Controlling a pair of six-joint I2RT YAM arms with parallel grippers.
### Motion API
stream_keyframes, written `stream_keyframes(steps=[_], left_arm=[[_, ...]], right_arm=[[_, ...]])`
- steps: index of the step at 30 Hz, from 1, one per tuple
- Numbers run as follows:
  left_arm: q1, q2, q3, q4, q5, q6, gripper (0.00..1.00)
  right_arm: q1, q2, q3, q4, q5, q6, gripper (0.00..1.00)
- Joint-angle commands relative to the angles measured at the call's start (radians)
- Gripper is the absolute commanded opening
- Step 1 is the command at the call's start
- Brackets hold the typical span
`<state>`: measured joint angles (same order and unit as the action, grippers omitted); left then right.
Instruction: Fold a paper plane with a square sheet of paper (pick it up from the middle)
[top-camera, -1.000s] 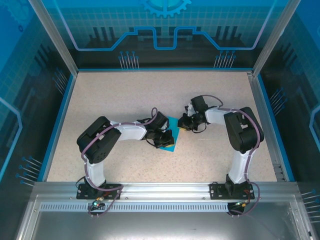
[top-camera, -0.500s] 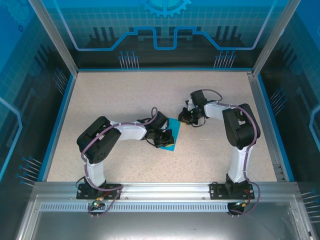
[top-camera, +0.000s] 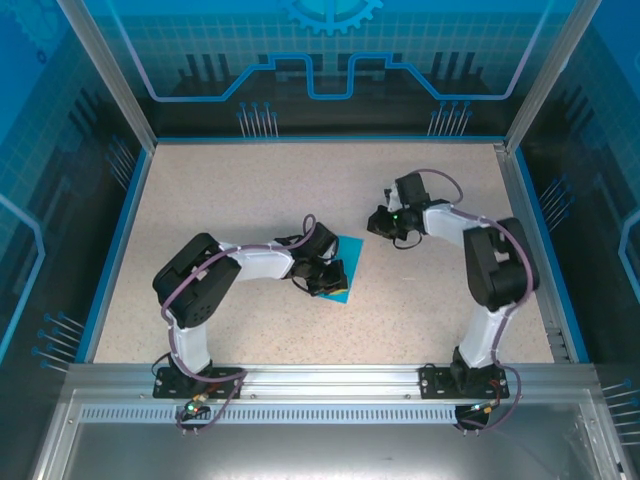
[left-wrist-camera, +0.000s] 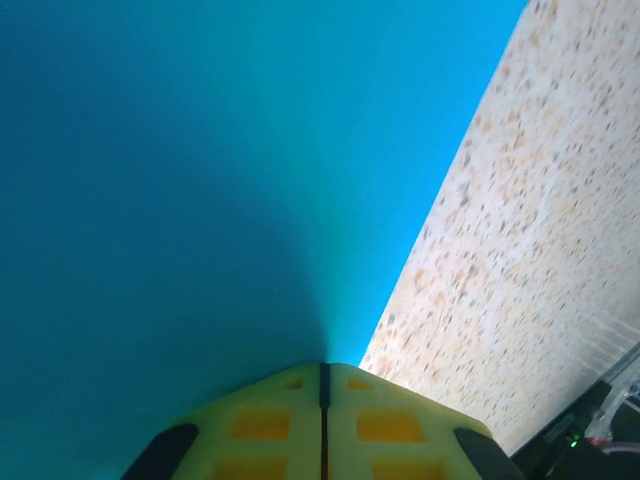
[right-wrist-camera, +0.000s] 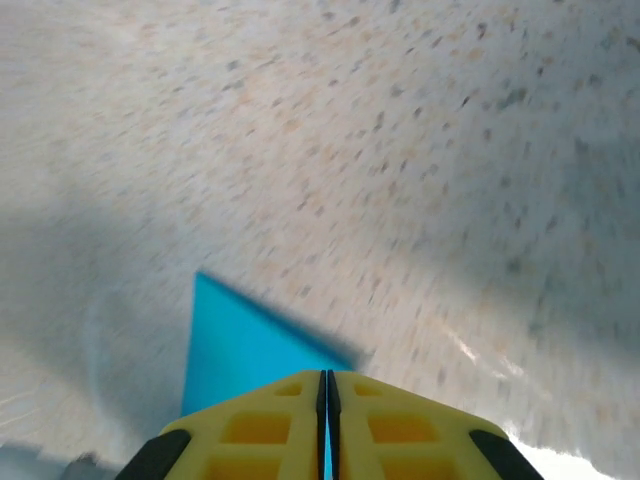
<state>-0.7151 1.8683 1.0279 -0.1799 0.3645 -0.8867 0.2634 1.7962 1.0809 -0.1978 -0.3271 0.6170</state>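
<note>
My left arm reaches in low from 8 o'clock. My left tool (top-camera: 326, 281) rests on the sheet of paper (top-camera: 346, 256) in the middle of the counter (top-camera: 240, 190). Its yellow fingers (left-wrist-camera: 270, 425) are pressed together. My right arm curls in from 4 o'clock. My right tool (top-camera: 378, 224) is pressed together too, near the sheet at its 2 o'clock. Bare counter lies all around, out to the blue rim. My left tool hides part of the sheet, and my right close view is blurry.

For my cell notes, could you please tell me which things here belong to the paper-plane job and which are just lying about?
Job: turquoise paper; left gripper, shut, over it; right gripper, shut, clear of it.
Just there: speckled table; blue enclosure panels.
</note>
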Motion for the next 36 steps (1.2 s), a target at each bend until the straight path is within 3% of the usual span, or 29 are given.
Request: stream_keyframes(steps=[1, 6, 11, 20, 36], left_arm=[[0.002, -0.078, 0.09, -0.096, 0.026, 0.063, 0.12], [0.064, -0.072, 0.151, -0.094, 0.024, 0.103, 0.13], [0.095, 0.028, 0.229, -0.087, 0.04, 0.136, 0.11], [0.124, 0.14, 0.294, -0.111, 0.037, 0.176, 0.08], [0.138, 0.2, 0.3, -0.115, 0.048, 0.203, 0.08]], right_arm=[[0.021, -0.132, -0.119, 0.044, -0.034, 0.038, 0.12], [0.069, -0.25, -0.291, 0.1, -0.032, 0.116, 0.12], [0.145, -0.245, -0.36, 0.16, -0.024, 0.189, 0.12], [0.27, -0.127, -0.334, 0.254, 0.002, 0.267, 0.11], [0.297, -0.066, -0.329, 0.233, 0.016, 0.258, 0.11]])
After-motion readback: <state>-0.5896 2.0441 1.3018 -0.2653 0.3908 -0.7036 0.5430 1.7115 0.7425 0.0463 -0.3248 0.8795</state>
